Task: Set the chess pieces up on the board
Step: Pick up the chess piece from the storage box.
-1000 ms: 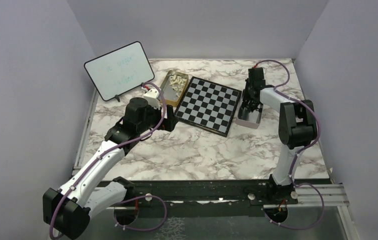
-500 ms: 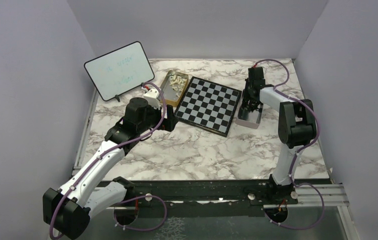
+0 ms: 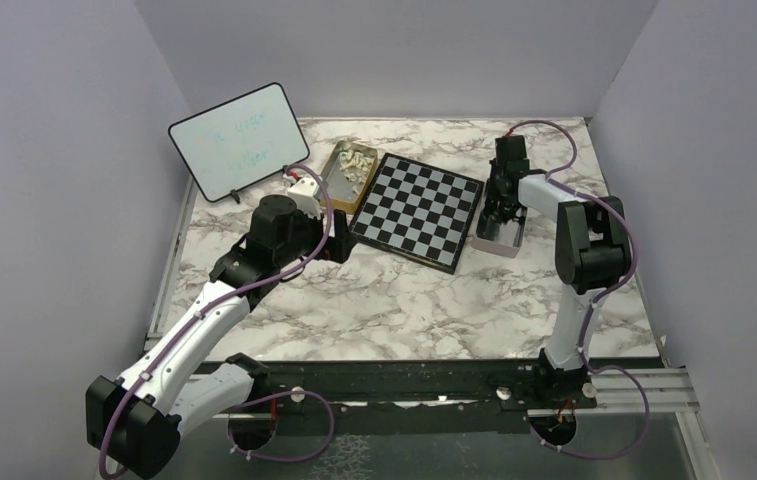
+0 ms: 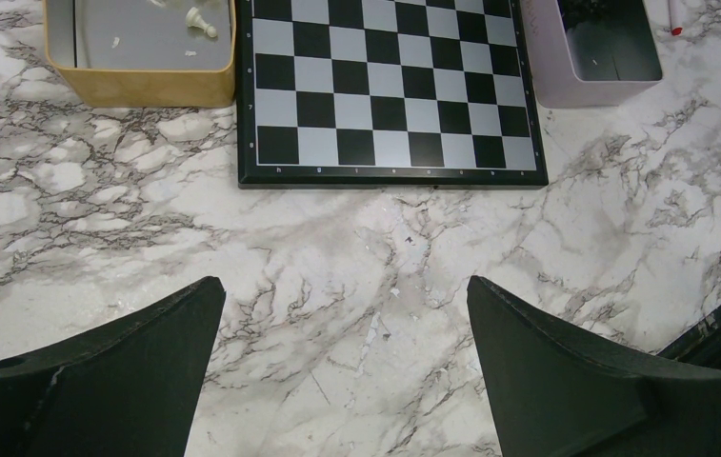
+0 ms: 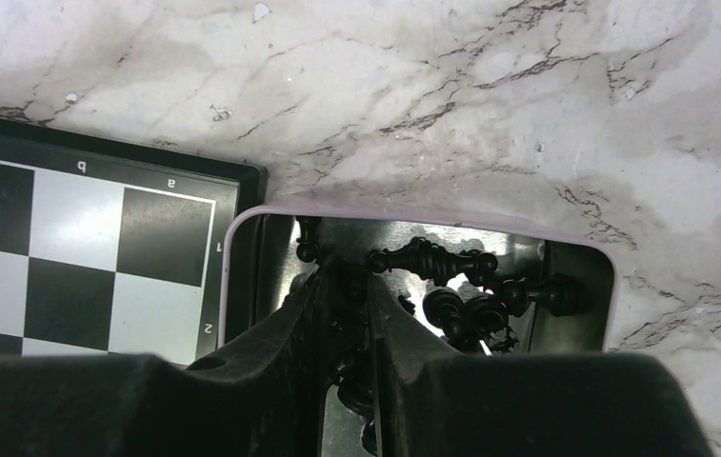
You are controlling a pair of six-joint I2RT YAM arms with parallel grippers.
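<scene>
The board (image 3: 417,210) lies bare at the middle back, and shows in the left wrist view (image 4: 385,86) and at the left of the right wrist view (image 5: 80,257). Cream chess pieces (image 3: 357,160) lie in a gold tin (image 3: 334,190) left of it. Black chess pieces (image 5: 432,259) lie heaped in a pale pink tin (image 5: 413,211) right of it. My right gripper (image 5: 349,276) reaches down into that tin, its jaws nearly together on a black piece. My left gripper (image 4: 345,295) hangs open over bare marble near the board's front edge, holding nothing.
A white dry-erase board (image 3: 239,140) leans at the back left, left of the gold tin (image 4: 137,86). The pink tin (image 4: 566,86) touches the board's right side. Purple walls close in the marble table (image 3: 404,300) on three sides.
The right arm has shifted very slightly over the pink tin. The left arm has not moved.
</scene>
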